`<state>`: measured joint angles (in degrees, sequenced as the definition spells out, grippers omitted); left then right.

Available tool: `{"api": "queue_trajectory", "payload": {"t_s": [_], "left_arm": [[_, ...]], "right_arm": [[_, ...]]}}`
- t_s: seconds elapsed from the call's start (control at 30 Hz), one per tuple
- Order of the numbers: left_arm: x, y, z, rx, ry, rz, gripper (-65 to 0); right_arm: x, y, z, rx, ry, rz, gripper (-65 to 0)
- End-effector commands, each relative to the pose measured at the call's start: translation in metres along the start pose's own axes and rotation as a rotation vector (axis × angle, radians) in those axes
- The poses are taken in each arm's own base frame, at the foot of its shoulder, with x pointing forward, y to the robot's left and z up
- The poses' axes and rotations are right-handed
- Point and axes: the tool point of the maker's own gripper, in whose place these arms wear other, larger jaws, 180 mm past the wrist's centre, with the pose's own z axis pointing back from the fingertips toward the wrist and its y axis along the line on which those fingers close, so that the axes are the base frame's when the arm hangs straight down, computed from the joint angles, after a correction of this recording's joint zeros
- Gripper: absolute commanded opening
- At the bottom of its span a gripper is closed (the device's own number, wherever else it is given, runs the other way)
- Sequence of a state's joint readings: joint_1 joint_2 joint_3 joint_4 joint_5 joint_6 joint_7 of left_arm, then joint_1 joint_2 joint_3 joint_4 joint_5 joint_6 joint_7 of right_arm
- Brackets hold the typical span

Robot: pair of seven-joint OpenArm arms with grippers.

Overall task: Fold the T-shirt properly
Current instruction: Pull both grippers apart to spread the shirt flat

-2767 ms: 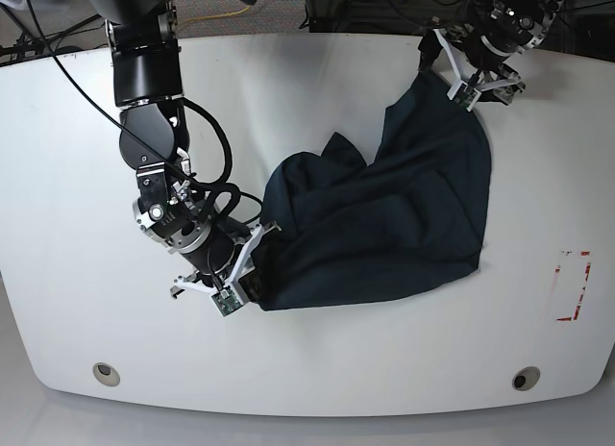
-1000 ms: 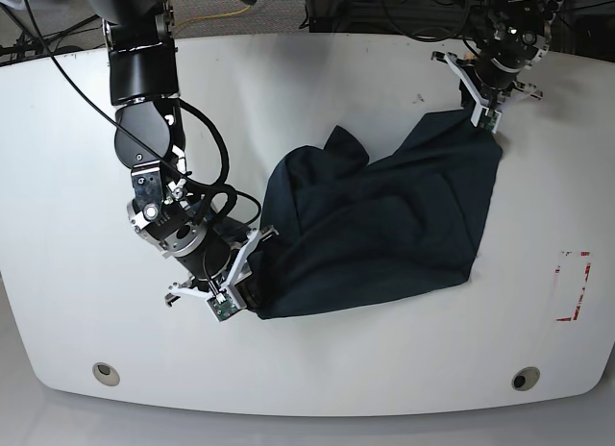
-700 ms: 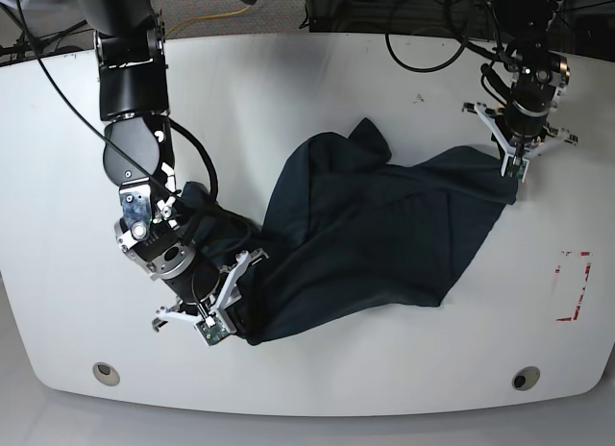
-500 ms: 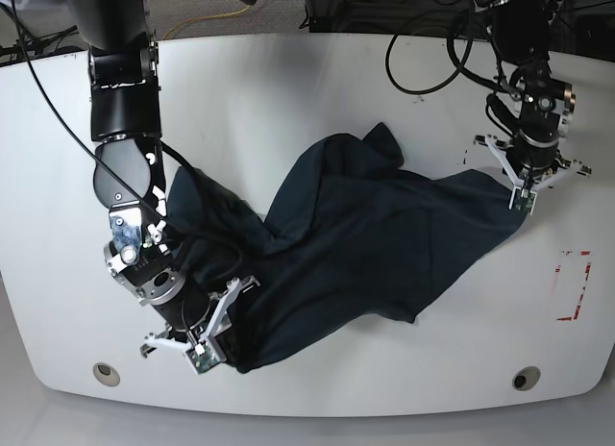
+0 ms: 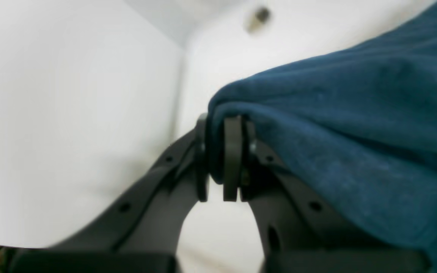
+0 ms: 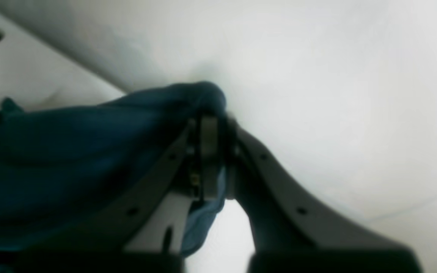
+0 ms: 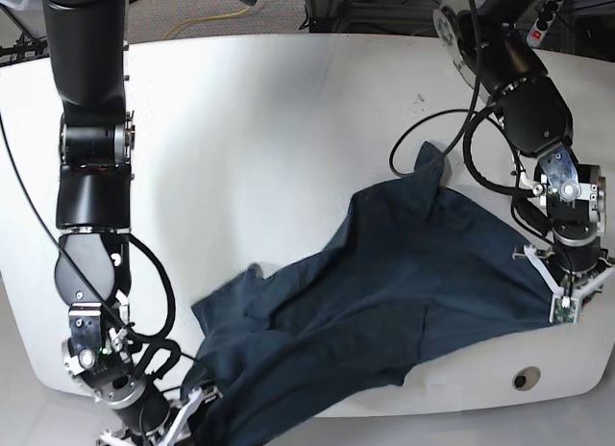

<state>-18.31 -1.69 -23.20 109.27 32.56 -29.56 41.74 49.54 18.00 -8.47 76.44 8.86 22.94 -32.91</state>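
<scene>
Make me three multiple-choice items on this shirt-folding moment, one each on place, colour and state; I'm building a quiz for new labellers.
1. Where does the T-shirt lie on the table?
A. along the near edge, stretched between both arms
B. bunched at the far edge
C. hanging wholly off the table

2. What colour is the T-shirt?
A. red
B. dark navy-teal
C. white

3. How do the left gripper and right gripper stand?
A. both open, clear of the cloth
B. one open, one shut
C. both shut on cloth

Answers: 1 A, the base view shows it spread along the front between the arms. 2 B, every view shows dark blue cloth. 3 C, each wrist view shows fabric pinched between closed fingers.
</scene>
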Motion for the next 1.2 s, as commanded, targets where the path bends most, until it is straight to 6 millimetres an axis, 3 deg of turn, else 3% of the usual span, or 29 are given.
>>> {"api": "queue_trajectory", "payload": {"t_s": [0.0, 0.1, 0.23, 0.37, 0.47, 0.57, 0.63, 0.77, 0.97, 1.17], "left_arm": [[0.034, 0.033, 0.001, 0.073, -0.056, -0.029, -64.6], [0.059, 0.060, 0.000, 0.121, -0.055, -0.061, -64.6], [0.087, 0.095, 0.005, 0.199, -0.085, -0.085, -64.6], [0.099, 0.118, 0.010, 0.250, -0.110, -0.097, -64.6], [0.098, 0.120, 0.010, 0.241, -0.100, -0.148, -64.6], [0.090, 0.114, 0.008, 0.212, -0.075, -0.199, -64.7], [0.075, 0.103, 0.004, 0.180, -0.042, -0.230, -64.7], [0.036, 0.078, 0.000, 0.112, 0.034, -0.295, -64.7], [-0.030, 0.029, 0.005, -0.033, 0.124, -0.357, -64.7], [-0.097, 0.002, 0.023, -0.163, 0.182, -0.327, -64.7]], "right_arm": [[0.049, -0.025, 0.003, -0.044, -0.110, 0.011, -65.0], [0.075, -0.049, 0.010, -0.086, -0.146, 0.034, -65.0], [0.106, -0.067, 0.019, -0.121, -0.194, 0.059, -65.0], [0.113, -0.088, 0.030, -0.161, -0.171, 0.078, -65.0], [0.110, -0.093, 0.039, -0.179, -0.161, 0.100, -65.0], [0.082, -0.084, 0.040, -0.169, -0.112, 0.114, -65.0], [0.063, -0.079, 0.044, -0.166, -0.074, 0.113, -65.0], [0.004, -0.070, 0.057, -0.162, 0.005, 0.041, -65.0], [-0.098, -0.022, 0.077, -0.089, 0.149, -0.063, -65.0], [-0.173, 0.029, 0.102, -0.029, 0.280, -0.160, -65.0]]}}
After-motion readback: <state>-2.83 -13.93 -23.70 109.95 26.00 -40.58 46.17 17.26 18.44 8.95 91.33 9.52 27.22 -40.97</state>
